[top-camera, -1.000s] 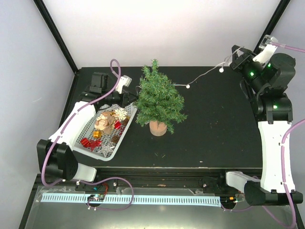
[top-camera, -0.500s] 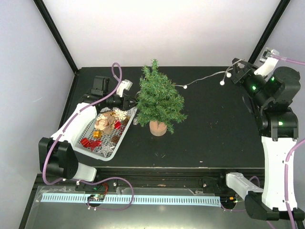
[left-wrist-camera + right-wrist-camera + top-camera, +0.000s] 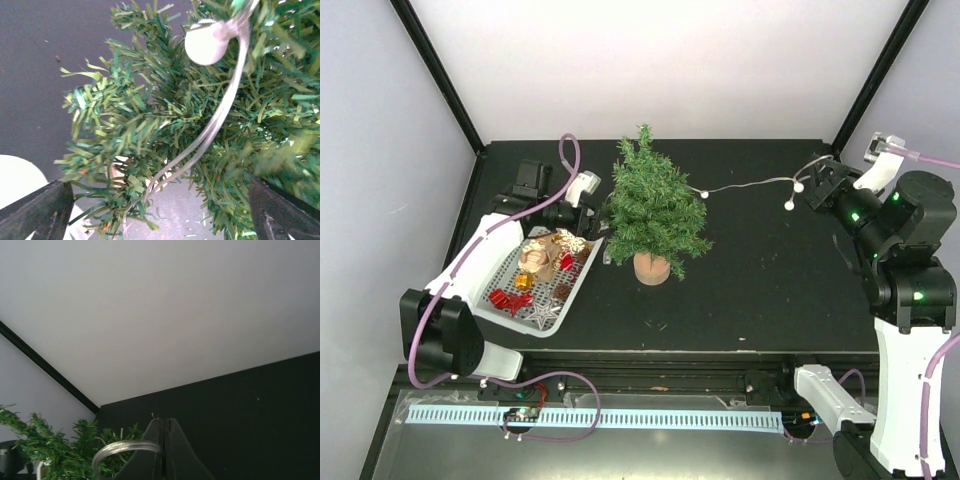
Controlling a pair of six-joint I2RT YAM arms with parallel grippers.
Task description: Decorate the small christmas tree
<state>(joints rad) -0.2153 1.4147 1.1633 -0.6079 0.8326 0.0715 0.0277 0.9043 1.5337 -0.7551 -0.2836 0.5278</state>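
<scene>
Top external shows the small christmas tree [image 3: 655, 210] standing mid-table, just beside a tray [image 3: 578, 290] of ornaments [image 3: 542, 268], with none visible on the tree. Only a light string [image 3: 750, 184] runs from its branches to the right gripper [image 3: 817, 185], so I judge decorating barely begun. Left wrist alone shows the left gripper [image 3: 159, 184] spread wide at branches holding a white bulb [image 3: 205, 42], gripping nothing. Right wrist shows its fingers pressed together, pinching the wire.

Tray [image 3: 505, 272] lies left of the small christmas tree [image 3: 655, 210], light string [image 3: 787, 205] seemingly trailing right.
</scene>
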